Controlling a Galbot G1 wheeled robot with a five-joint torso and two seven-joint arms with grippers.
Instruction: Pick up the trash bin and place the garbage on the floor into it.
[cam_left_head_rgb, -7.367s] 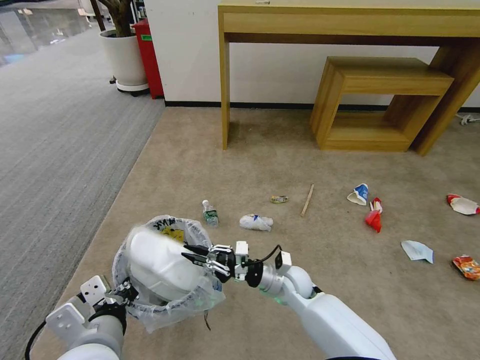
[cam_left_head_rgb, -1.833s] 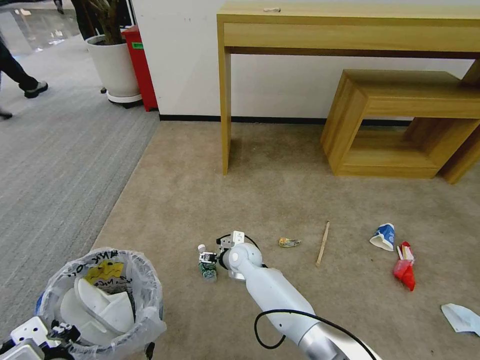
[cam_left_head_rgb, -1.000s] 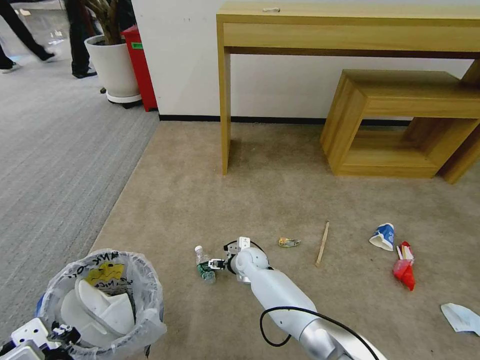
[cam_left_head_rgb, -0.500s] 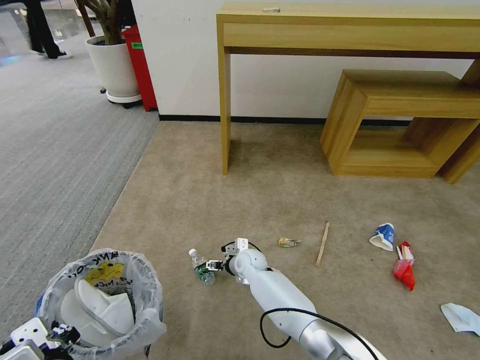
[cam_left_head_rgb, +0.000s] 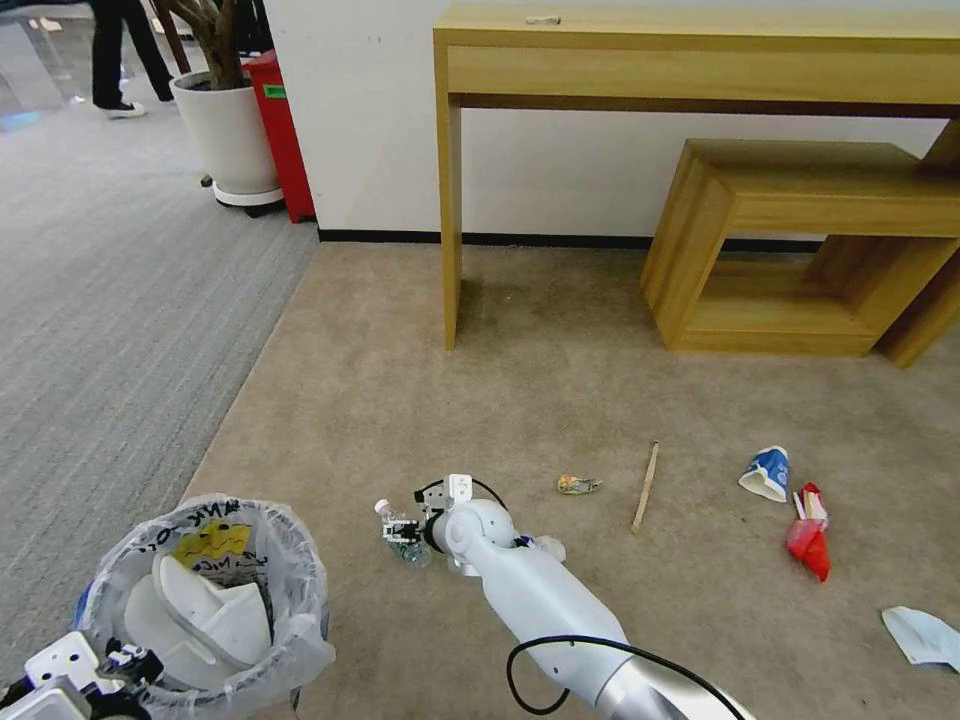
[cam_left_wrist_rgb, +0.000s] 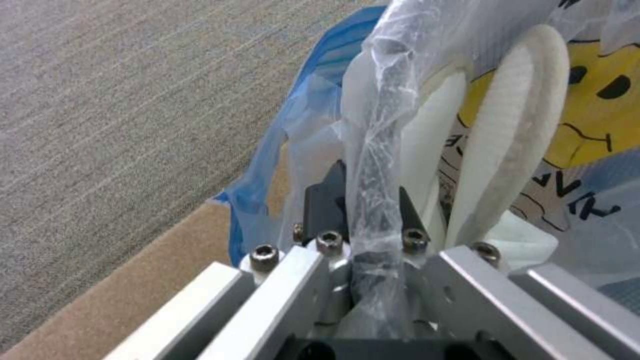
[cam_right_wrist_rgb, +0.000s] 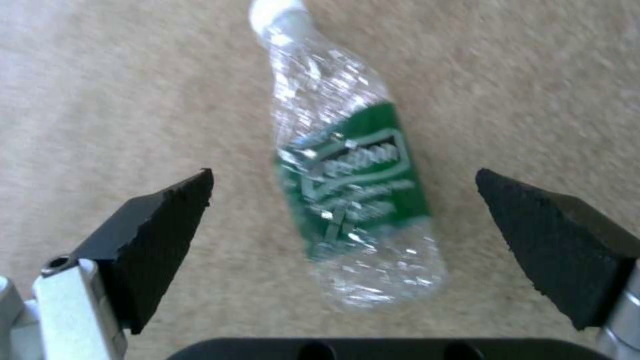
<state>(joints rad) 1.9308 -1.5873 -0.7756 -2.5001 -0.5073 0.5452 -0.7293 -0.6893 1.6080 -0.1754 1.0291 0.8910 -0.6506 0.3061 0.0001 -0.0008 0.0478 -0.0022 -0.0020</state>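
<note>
Bottle (cam_right_wrist_rgb: 350, 195) now lies between the right gripper's (cam_right_wrist_rgb: 343, 220) spread fingers, turned slightly leftward since before; left gripper (cam_left_wrist_rgb: 363, 220) clamps the trash bin (cam_left_wrist_rgb: 320, 90) rim.

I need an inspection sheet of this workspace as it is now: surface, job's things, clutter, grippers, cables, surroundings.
Surface: beige carpet; grey striped carpet beside it.
Job's things: trash bin with bag, white slippers inside; clear bottle lying on the carpet.
Clutter: wrapper, wooden stick, blue-white cup, red-white cup, blue mask.
Grippers: left gripper shut on the bin's bagged rim; right gripper open, jaws either side of the bottle.
Cables: black cable looped on the right arm.
Surroundings: wooden table, wooden stool, potted plant.
</note>
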